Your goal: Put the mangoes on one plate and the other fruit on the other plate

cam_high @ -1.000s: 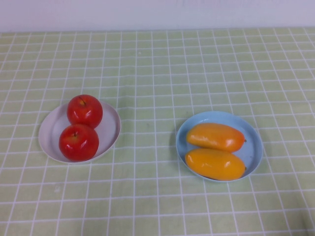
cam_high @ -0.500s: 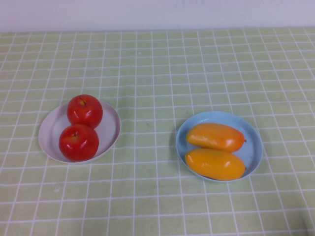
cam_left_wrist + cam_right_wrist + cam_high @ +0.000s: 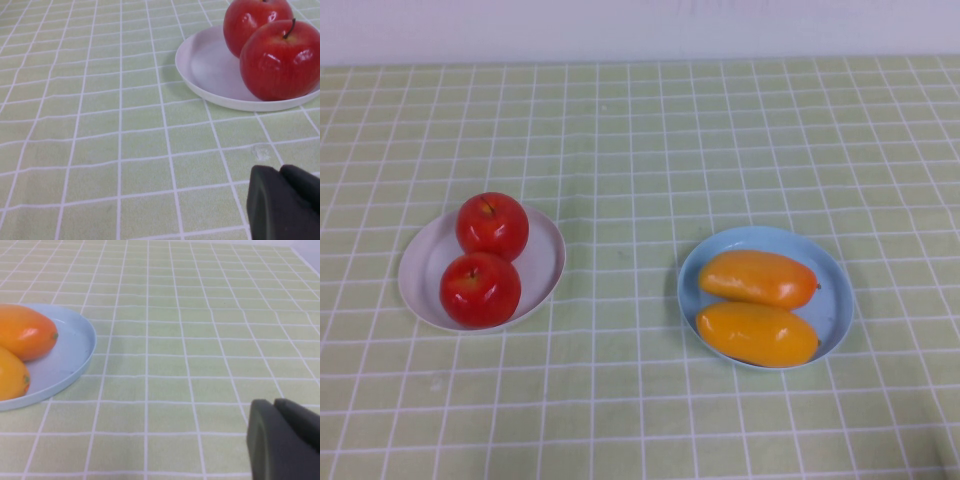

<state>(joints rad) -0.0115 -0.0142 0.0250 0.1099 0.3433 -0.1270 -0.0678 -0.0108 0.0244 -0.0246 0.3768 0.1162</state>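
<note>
Green-and-white checked tablecloth (image 3: 640, 130) fills most of the high view; no arm shows in it.

Round light blue plastic plate (image 3: 830, 275), right of centre in the high view. Both smooth oblong orange-yellow mangoes (image 3: 758, 279) lie on it side by side, touching or nearly so, long axes running across the frame. In the right wrist view the plate (image 3: 75, 347) sits at the left edge with the mangoes (image 3: 25, 332) partly cut off.

Round white plastic plate (image 3: 420, 265), left of centre in the high view, slightly smaller. Both shiny round red apples (image 3: 480, 290) rest on it, one behind the other, touching. Left wrist view has this plate (image 3: 205, 65) and the apples (image 3: 280, 60) at upper right.

Left gripper (image 3: 285, 202): only a dark tip at the lower right of its wrist view, low over bare cloth, apart from the white plate. It is closed. Right gripper (image 3: 285, 440): same dark tip at lower right of its view, well apart from the blue plate; likewise closed.

Judgement: sorting looks complete. Remaining risk is small. An arm swinging across a plate rim could tip it, and the round apples would roll off readily; the mangoes less so.
</note>
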